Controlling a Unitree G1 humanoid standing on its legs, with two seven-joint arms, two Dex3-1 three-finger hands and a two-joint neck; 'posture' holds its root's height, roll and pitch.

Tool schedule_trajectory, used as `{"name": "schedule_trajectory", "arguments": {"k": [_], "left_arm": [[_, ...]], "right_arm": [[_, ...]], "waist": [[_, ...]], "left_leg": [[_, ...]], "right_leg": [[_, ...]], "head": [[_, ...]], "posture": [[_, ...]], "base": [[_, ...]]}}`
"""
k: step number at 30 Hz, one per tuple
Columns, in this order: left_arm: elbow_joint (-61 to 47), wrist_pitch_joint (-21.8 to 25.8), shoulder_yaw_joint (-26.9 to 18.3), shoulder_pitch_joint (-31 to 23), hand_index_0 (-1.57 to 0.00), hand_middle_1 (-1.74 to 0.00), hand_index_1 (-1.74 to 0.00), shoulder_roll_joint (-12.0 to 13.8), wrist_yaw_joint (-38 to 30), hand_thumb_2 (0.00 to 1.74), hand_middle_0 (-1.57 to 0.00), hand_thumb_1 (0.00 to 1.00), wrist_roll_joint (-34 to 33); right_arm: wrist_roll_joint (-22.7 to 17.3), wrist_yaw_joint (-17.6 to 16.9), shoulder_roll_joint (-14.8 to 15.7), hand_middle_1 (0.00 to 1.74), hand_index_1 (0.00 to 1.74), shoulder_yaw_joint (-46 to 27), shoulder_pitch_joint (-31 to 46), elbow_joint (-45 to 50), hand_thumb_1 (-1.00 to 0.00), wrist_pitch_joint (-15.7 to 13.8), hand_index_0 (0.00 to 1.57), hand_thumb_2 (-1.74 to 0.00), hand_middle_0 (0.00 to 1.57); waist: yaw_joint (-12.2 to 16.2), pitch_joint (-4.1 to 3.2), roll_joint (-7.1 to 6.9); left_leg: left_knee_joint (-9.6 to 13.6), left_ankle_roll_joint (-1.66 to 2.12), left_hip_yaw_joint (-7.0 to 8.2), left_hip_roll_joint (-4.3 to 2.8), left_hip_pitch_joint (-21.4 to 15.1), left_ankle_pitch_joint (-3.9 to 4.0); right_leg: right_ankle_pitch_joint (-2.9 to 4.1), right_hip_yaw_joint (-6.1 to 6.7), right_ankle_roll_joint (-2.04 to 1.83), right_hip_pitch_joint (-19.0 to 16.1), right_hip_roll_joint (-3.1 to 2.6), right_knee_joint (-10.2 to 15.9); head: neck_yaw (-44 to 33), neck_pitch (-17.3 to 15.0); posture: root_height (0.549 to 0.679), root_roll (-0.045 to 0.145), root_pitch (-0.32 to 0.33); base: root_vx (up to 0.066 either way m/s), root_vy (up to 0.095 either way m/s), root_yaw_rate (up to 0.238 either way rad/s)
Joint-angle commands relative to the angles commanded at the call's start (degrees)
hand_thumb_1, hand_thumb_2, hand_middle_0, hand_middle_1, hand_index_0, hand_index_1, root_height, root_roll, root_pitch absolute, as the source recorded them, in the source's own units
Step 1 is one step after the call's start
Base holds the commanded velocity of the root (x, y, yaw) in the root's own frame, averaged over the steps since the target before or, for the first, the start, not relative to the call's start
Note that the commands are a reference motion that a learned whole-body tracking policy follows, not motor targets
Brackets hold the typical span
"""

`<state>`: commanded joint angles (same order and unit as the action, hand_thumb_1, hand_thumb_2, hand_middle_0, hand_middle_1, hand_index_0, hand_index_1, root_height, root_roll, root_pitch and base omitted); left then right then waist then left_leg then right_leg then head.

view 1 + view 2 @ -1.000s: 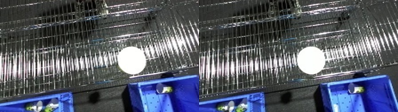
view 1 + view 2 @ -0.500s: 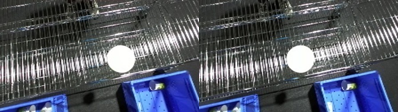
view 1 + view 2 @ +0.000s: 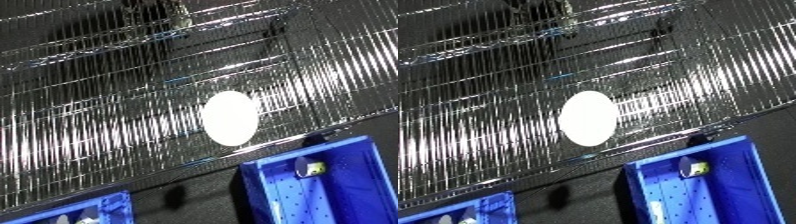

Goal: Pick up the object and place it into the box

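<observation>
Nearest, along the lower edge, two blue plastic bins sit below the shelf. The right-hand blue bin [image 3: 333, 187] has a perforated floor and holds a small round item [image 3: 308, 168] with a yellowish patch near its far wall; what it is cannot be told. Only a corner of the left-hand blue bin [image 3: 75, 212] shows, with some pale things inside. Between the two bins lies dark floor.

Neither of the robot's hands shows in either eye's view, so nothing can be said of how their fingers stand.

Just beyond the bins, a wire shelf [image 3: 107, 130] of thin bright rods runs across the whole scene, tilted, with glare streaking along it. On it, near its front edge and just beyond the right-hand bin, lies a plain white oval object [image 3: 588, 118], standing out flat and featureless against the wires. It lies apart from everything else on the shelf.

Its outline suggests something smooth and rounded, perhaps egg-like or a plate; the views do not settle which. Judged so, it is probably light, stiff and rather slippery, possibly fragile. A hold across its narrower width, thumb on one long side and fingers on the other, seems safest.

Farther back, more wire racking [image 3: 222, 25] rises into shadow.
</observation>
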<state>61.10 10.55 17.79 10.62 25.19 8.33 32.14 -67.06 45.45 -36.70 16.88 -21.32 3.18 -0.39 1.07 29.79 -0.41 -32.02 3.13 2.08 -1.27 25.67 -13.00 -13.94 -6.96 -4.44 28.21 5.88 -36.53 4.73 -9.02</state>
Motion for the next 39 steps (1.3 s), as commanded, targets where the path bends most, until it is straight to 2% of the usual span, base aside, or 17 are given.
{"name": "schedule_trajectory", "arguments": {"k": [5, 12, 16, 20, 24, 29, 33, 39], "left_arm": [[0.3, -0.5, -1.3, 0.2, 0.0, 0.0, 0.0, -0.7, 0.1, 0.0, 0.0, 0.0, -1.0], [-0.2, -0.9, -1.8, 0.3, 0.0, 0.0, 0.0, -2.1, -0.4, 0.0, 0.0, 0.0, -1.9], [-0.5, -1.8, -1.6, 0.7, 0.0, 0.0, 0.0, -2.7, -1.0, 0.0, 0.0, 0.0, -2.1], [-0.6, -2.2, -1.4, 1.0, 0.0, 0.0, 0.0, -3.0, -1.1, 0.0, 0.0, 0.0, -2.4], [-1.1, -2.9, -0.7, 1.1, 0.0, 0.0, 0.0, -3.1, -1.3, 0.0, 0.0, 0.0, -2.8], [-1.3, -3.0, 0.8, 1.4, 0.0, 0.0, 0.0, -3.3, -1.5, 0.0, 0.0, 0.0, -3.2], [-1.2, -2.8, 2.0, 1.8, 0.0, 0.0, 0.0, -3.3, -1.6, 0.0, 0.0, 0.0, -3.1], [-1.7, -3.1, 3.9, 2.4, 0.0, 0.0, 0.0, -3.3, -1.9, 0.0, 0.0, 0.0, -2.6]], "right_arm": [[1.4, -7.5, 2.2, 0.0, 0.0, -5.7, -1.3, 1.8, 0.0, -6.4, 0.0, 0.0, 0.0], [7.6, -18.5, 4.6, 0.0, 0.0, -11.1, -3.5, 2.8, 0.0, -15.4, 0.0, 0.0, 0.0], [12.1, -23.9, 5.1, 0.0, 0.0, -12.6, -5.3, 1.9, 0.0, -18.6, 0.0, 0.0, 0.0], [19.1, -31.2, 4.1, 0.0, 0.0, -12.8, -7.4, -0.6, 0.0, -20.6, 0.0, 0.0, 0.0], [27.8, -39.8, 1.2, 0.0, 0.0, -11.2, -10.5, -4.6, 0.0, -21.2, 0.0, 0.0, 0.0], [37.3, -49.6, -2.7, 0.0, 0.0, -6.5, -16.4, -10.3, 0.0, -19.3, 0.0, 0.0, 0.0], [38.7, -53.3, -4.1, 0.0, 0.0, -3.0, -20.2, -14.5, 0.0, -17.6, 0.0, 0.0, 0.0], [37.4, -55.6, -5.3, 0.0, 0.0, 0.6, -24.6, -21.0, 0.0, -16.0, 0.0, 0.0, 0.0]], "waist": [[0.4, 0.0, 0.05], [0.6, 0.0, 0.32], [0.5, 0.0, 0.55], [0.1, 0.0, 0.78], [-0.6, 0.0, 1.06], [-1.9, 0.0, 1.45], [-2.7, 0.0, 1.83], [-3.8, 0.0, 2.72]], "left_leg": [[-0.3, -0.03, 0.31, -0.21, 0.1, -0.21], [-0.8, -0.26, 0.63, -0.25, 0.2, -0.45], [-0.9, -0.38, 0.7, -0.16, 0.1, -0.48], [-1.1, -0.5, 0.65, -0.04, 0.2, -0.43], [-1.3, -0.58, 0.47, 0.17, 0.5, -0.28], [-2.0, -0.81, -0.09, 0.52, 1.2, -0.38], [-2.3, -0.99, -0.47, 0.86, 1.9, -0.38], [-2.4, -1.16, -0.81, 1.35, 3.1, -0.18]], "right_leg": [[0.02, -0.02, 0.07, 0.1, 0.01, -0.1], [-0.14, -0.1, 0.43, -0.1, 0.09, -0.4], [-0.24, -0.15, 0.63, -0.2, 0.18, -0.7], [-0.36, -0.22, 0.86, -0.1, 0.27, -0.9], [-0.42, -0.36, 1.07, 0.1, 0.34, -1.2], [-0.8, -0.64, 1.5, 0.6, 0.56, -2.2], [-1.0, -0.74, 1.75, 1.3, 0.74, -2.7], [-0.96, -0.99, 1.96, 2.4, 1.1, -3.2]], "head": [[0.0, 0.1], [0.3, -0.1], [0.6, -0.4], [1.1, -0.5], [2.2, -0.5], [4.3, 0.0], [5.9, 0.5], [8.0, 0.5]], "posture": [[0.648, 0.046, 0.101], [0.648, 0.05, 0.097], [0.647, 0.052, 0.093], [0.647, 0.053, 0.091], [0.647, 0.054, 0.091], [0.645, 0.054, 0.092], [0.643, 0.054, 0.095], [0.642, 0.056, 0.106]], "base": [[0.006, 0.004, -0.015], [0.016, 0.011, 0.002], [0.023, 0.012, 0.025], [0.022, 0.006, 0.029], [0.015, 0.001, 0.029], [0.017, -0.008, 0.041], [0.015, -0.001, 0.058], [0.004, 0.002, 0.061]]}}
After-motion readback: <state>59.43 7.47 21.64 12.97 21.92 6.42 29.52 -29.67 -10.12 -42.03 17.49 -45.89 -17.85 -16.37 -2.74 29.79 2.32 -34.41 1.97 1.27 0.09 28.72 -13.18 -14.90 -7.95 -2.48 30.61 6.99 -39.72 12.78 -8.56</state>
